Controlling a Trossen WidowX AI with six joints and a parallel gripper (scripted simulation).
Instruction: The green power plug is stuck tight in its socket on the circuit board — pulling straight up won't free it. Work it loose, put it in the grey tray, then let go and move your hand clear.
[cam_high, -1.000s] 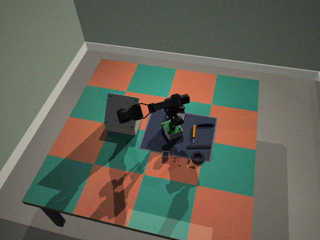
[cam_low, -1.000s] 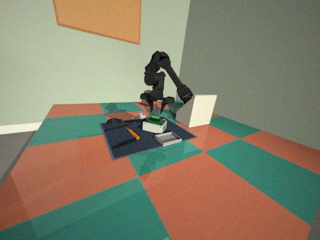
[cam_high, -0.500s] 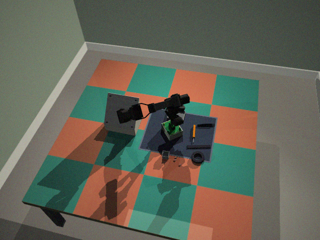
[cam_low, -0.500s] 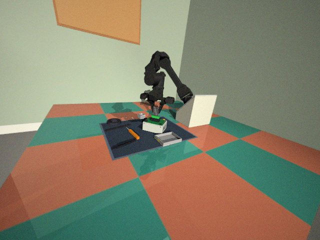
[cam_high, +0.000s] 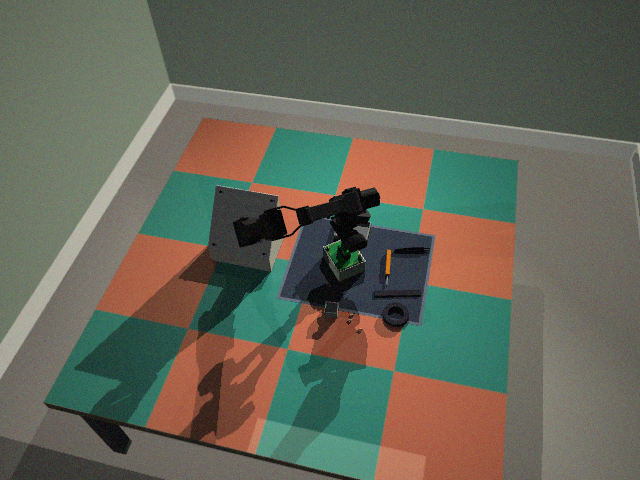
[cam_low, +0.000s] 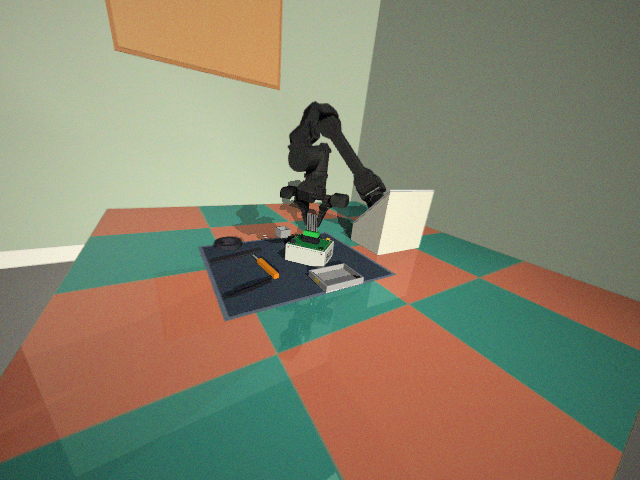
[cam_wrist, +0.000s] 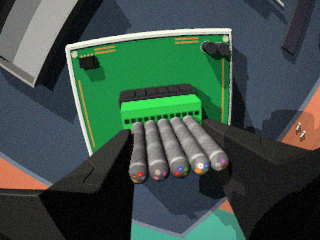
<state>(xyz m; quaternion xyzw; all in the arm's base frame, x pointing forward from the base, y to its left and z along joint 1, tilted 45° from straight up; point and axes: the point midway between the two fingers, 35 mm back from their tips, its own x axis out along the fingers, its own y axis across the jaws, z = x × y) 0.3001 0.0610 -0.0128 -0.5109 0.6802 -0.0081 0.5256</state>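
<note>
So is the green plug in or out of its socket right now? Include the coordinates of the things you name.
In, it appears: the green plug (cam_low: 311, 234) (cam_wrist: 161, 107) sits against the black socket (cam_wrist: 158, 92), gripper (cam_low: 313, 226) (cam_wrist: 167, 132) closed on it.

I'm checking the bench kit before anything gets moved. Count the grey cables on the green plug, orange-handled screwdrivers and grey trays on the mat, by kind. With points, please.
Grey cables (cam_low: 311, 222) (cam_wrist: 167, 147): 5
Orange-handled screwdriver (cam_high: 388, 262) (cam_low: 267, 268): 1
Grey tray (cam_low: 336, 286) (cam_wrist: 25, 72): 1
Total: 7
</note>
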